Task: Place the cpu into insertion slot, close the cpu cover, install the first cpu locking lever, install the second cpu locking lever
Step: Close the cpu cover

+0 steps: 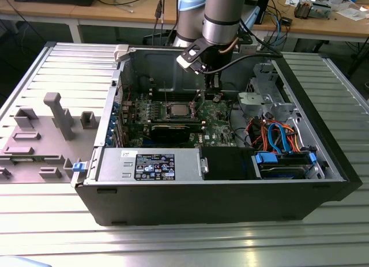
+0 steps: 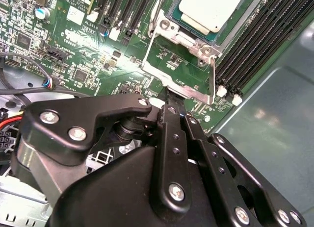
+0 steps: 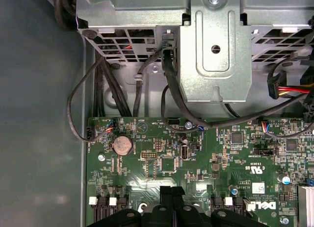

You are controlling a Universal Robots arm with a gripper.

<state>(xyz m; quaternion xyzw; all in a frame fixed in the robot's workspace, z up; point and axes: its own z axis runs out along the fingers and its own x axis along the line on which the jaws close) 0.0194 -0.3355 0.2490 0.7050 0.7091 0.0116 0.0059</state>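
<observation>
**Closed gripper at the open cover's edge, cpu seated**

Reaching down from the far side into the open case point(image 1: 230, 209) on the desk point(image 1: 173, 247): the arm, with the gripper point(image 1: 213, 89) low over the green board, just to the exterior view's right of the cpu point(image 1: 179, 110). Closed, fingers point(image 3: 167, 197) pressed flat together in both wrist views.

Seated flat in the insertion slot point(image 2: 172, 31), silver top up and square to the metal rim: the cpu. Swung open off the chip: the cpu cover point(image 2: 194, 93), green board visible through its square window. Right at the cover's free edge in the second wrist view: the gripper tip; cannot tell whether touching or barely apart.

Tight on both flanks of the socket. Long memory slots point(image 2: 255, 45) close along one side, then the smooth grey case wall point(image 2: 274, 124) just past them; more slots on the opposite side. Just near of the socket in the exterior view: the long black graphics card point(image 1: 173, 131), then the power supply point(image 1: 150, 163) against the near wall.

To the exterior view's right of the gripper, near it: the metal drive cage point(image 3: 211, 40), with black cables point(image 3: 169, 89) looping down from its lower edge onto the board. Free room mainly straight up, through the open side of the case.

Well apart on the desk, at the exterior view's left: a grey fixture point(image 1: 57, 114).
</observation>
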